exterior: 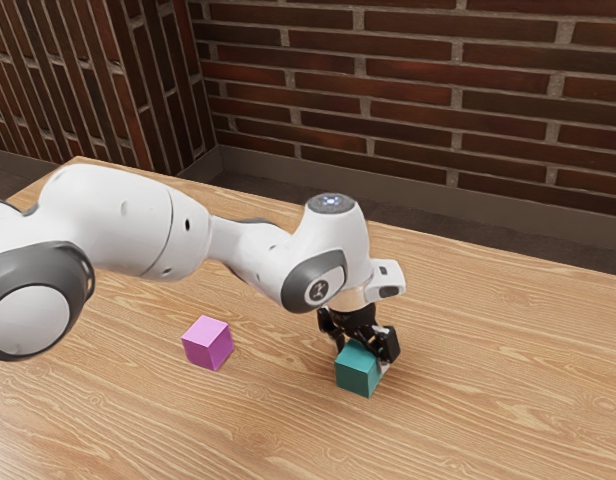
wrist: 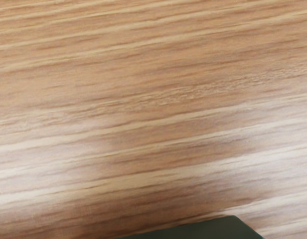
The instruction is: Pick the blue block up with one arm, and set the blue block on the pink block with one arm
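The blue block (exterior: 358, 373), teal in tone, rests on the wooden table (exterior: 488, 400) right of centre in the exterior view. My gripper (exterior: 361, 343) is down over its top rear part, with a black finger on each side of the block. The fingers (exterior: 389, 345) stand a little wider than the block, so the gripper is open around it. In the wrist view a dark blurred edge of the blue block (wrist: 208, 230) shows just under my hand. The pink block (exterior: 208, 342) sits on the table toward the exterior view's left of the blue block, well apart from it.
The white arm (exterior: 188, 240) reaches in from the exterior view's left, above and behind the pink block. A brick wall (exterior: 438, 90) stands behind the table's far edge. Bare wood surrounds both blocks.
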Controlling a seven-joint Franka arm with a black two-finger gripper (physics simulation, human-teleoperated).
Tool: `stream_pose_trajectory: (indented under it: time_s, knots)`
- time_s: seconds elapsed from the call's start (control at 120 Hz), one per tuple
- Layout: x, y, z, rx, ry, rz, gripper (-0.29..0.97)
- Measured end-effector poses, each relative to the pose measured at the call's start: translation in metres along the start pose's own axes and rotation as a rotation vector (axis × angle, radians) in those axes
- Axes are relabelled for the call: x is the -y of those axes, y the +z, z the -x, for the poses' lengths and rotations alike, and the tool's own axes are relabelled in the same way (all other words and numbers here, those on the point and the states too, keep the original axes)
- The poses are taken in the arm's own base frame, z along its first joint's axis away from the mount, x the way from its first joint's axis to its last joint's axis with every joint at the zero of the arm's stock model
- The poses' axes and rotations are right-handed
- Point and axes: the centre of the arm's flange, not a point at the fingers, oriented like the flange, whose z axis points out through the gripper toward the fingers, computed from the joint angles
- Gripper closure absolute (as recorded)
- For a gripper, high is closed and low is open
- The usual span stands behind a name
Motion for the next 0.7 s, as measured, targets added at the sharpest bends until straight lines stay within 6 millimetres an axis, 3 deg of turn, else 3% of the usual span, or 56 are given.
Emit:
stream_pose_trajectory:
  time_s: [0.467, 0.7]
  knots:
    - [-0.011, 0.001, 0.001, -0.018, 0.035, -0.029, 0.00]
    - [-0.013, 0.003, 0.012, -0.002, 0.038, -0.036, 0.00]
